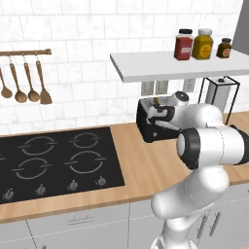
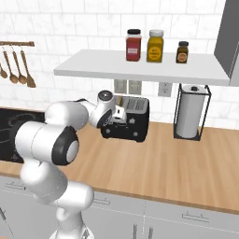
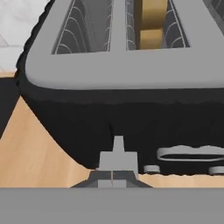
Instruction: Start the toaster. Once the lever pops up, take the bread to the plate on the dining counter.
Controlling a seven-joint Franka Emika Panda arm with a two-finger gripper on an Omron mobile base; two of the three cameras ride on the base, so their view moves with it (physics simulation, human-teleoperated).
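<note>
The black toaster point(image 3: 65, 118) with its silver slotted top stands at the back of the wood worktop point(image 1: 146, 165), also seen as toaster point(image 1: 148, 127) and toaster point(image 2: 135, 122). The brown bread point(image 3: 153, 26) sits down in the second slot from the left. On the toaster's narrow face, the lever point(image 3: 118, 151) shows as a small grey tab. My gripper point(image 3: 113, 177) is shut with nothing between its fingers, its tips right against the lever's lower edge. The hand hangs at that face, with the gripper point(image 1: 160, 116) and gripper point(image 2: 116, 119) close against it. The plate and the dining counter are out of view.
A black hob point(image 1: 53, 160) lies to the left on the worktop. A white shelf point(image 2: 140, 67) with three jars hangs just above the toaster. A paper towel stand point(image 2: 190, 112) is to its right. Spoons point(image 1: 24, 90) hang on the tiled wall.
</note>
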